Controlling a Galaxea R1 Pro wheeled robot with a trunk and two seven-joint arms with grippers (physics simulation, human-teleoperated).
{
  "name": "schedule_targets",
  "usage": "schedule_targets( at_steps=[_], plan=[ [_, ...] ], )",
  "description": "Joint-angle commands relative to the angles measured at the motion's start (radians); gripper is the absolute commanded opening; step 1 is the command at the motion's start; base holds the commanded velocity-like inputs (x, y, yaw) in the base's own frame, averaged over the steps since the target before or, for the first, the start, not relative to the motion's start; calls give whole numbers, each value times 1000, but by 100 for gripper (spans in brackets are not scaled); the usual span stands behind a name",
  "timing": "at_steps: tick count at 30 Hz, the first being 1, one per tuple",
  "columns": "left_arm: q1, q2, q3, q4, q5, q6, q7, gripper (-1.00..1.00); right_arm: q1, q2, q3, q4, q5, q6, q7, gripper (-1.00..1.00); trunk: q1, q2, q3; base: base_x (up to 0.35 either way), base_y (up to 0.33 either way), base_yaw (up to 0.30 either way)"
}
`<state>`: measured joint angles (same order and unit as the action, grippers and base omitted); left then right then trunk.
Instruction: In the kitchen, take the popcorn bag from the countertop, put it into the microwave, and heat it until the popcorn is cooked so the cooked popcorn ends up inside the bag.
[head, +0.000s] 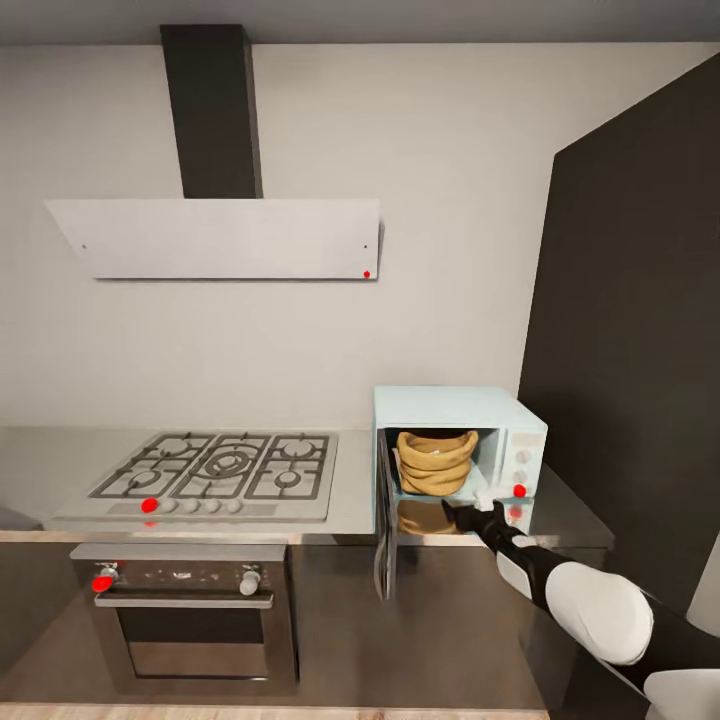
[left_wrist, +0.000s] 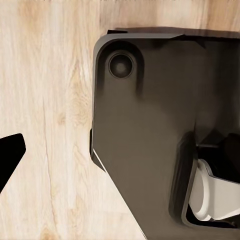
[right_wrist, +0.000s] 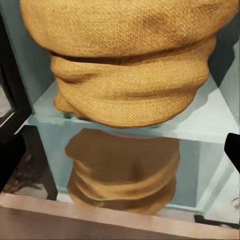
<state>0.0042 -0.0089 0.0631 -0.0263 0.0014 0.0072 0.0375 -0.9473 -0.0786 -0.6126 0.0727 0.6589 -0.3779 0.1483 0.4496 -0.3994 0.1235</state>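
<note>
So the popcorn bag (head: 436, 462) sits inside the microwave (head: 460, 443), upright and slumped, its thick rolled rim at the top, on the oven floor near the open front. Microwave door (head: 385, 530) is swung open, hanging out past the bench (head: 40, 470) edge. The microwave stands on the bench just beside the gas hob (head: 215, 472), on the side away from the steel oven's (head: 185, 610) red knob; a red light shows on its control panel by the round knobs.

Right gripper (head: 462, 512) is just in front of the microwave opening, below the bag and apart from it — nothing between the jaws. In the right wrist view the bag (right_wrist: 125, 60) fills the cavity, tan woven cloth, wrinkled; its reflection shows in the glossy surface below. Dark fingertips (right_wrist: 233, 149) at both frame edges are well apart, so the jaws are open.

Left wrist view looks at wooden floor (left_wrist: 45, 100) and the robot's dark base (left_wrist: 150, 125); one dark fingertip (left_wrist: 10, 152) shows at the edge — cannot tell the left jaws' state.

White extractor hood (head: 215, 238) hangs on the wall above the hob.
</note>
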Motion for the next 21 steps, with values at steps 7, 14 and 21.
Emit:
schedule_targets(
  at_steps=[7,14,21],
  plan=[
    [0,0,6,-1,0,2,2,100,39,-2,-6,3,1,-154,14,100,0,-1,0,0,0,0],
    [0,0,6,-1,0,2,2,100,48,-2,-6,3,1,-246,11,100,0,-1,0,26,19,0],
    [1,0,6,-1,0,2,4,100,49,-3,-6,2,1,-257,9,100,0,-1,0,178,143,0]
  ],
)
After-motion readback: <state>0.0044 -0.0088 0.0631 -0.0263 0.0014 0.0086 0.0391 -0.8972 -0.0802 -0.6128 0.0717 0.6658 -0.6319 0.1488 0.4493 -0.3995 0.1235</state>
